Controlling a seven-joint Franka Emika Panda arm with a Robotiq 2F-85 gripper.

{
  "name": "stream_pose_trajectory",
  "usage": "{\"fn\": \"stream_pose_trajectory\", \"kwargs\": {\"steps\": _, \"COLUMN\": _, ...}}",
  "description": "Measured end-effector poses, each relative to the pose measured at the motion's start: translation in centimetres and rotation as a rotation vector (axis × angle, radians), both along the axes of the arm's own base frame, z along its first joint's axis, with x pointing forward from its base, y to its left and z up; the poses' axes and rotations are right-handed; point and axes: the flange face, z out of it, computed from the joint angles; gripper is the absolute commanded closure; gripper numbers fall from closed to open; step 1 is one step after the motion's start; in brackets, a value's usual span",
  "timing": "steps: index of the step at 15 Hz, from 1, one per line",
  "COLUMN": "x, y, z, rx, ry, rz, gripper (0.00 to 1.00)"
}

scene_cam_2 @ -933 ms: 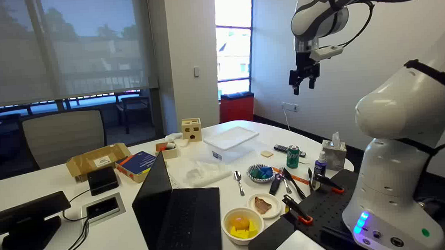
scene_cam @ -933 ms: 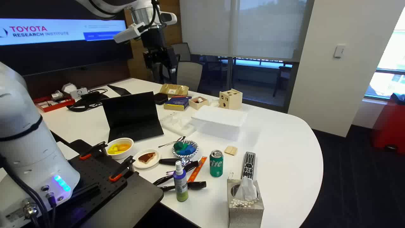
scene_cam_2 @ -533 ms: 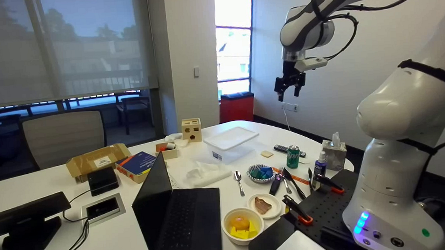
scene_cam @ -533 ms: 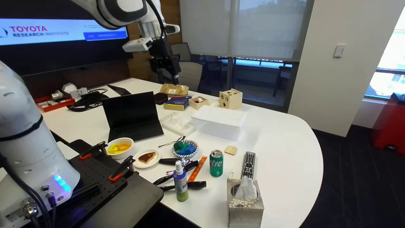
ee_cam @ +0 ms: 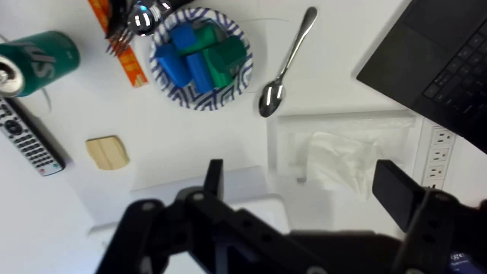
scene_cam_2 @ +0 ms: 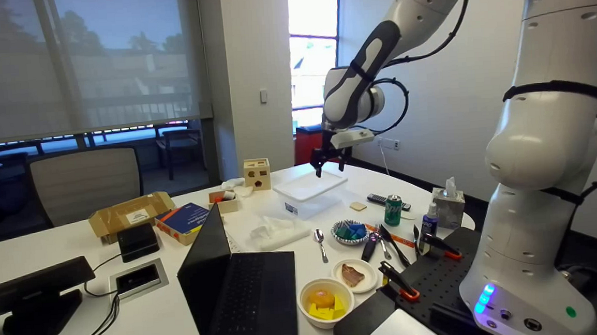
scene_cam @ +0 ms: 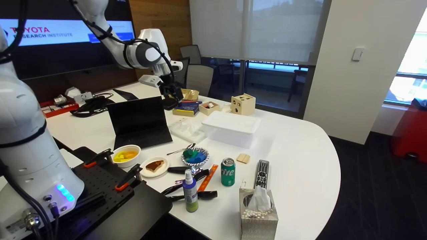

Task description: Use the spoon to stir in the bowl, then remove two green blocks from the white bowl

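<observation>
In the wrist view, we find the black two-fingered tool (ee_cam: 299, 173) with its jaws spread wide and nothing held. The polished metal spoon (ee_cam: 289, 60) lies flat on the white counter (ee_cam: 175, 137), just beside the round blue-and-white patterned bowl (ee_cam: 207, 102), which contains the chunky green blocks (ee_cam: 220, 78) among blue blocks (ee_cam: 199, 72). In an exterior view, a plain white round bowl (scene_cam_2: 337, 288) holds yellow pieces (scene_cam_2: 322, 312), so we take the patterned bowl as the target. In an exterior view, the tool hangs above the counter, well apart from the spoon and the tall green metal can (scene_cam: 228, 171). We judge the step in hand to be fetching the spoon, with stirring not yet begun. Next, we should align the tool over the spoon's handle, lower it, straddle the handle, and close.
</observation>
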Motion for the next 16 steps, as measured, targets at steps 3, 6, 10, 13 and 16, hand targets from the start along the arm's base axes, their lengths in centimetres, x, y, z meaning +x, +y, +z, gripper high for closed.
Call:
{"fn": "stream_pose_trajectory", "kwargs": {"steps": 3, "x": 2.6, "y": 4.0, "z": -6.1, "rx": 0.032, "ry": 0.071, "rz": -0.083, "gripper": 0.00}}
{"fn": "stream_pose_trajectory", "kwargs": {"steps": 6, "x": 4.8, "y": 6.0, "z": -12.9, "rx": 0.061, "ry": 0.132, "rz": -0.232, "gripper": 0.00}}
{"fn": "stream_pose_trajectory", "kwargs": {"steps": 10, "x": 8.0, "y": 6.2, "z": -21.5, "rx": 0.090, "ry": 0.145, "rz": -0.402, "gripper": 0.00}}
{"fn": "stream_pose_trajectory", "kwargs": {"steps": 13, "x": 10.0, "y": 5.1, "z": -25.9, "rx": 0.081, "ry": 0.136, "rz": -0.511, "gripper": 0.00}}
{"fn": "stream_pose_trajectory", "kwargs": {"steps": 16, "x": 10.5, "y": 3.7, "z": -27.7, "rx": 0.086, "ry": 0.131, "rz": -0.605, "gripper": 0.00}}
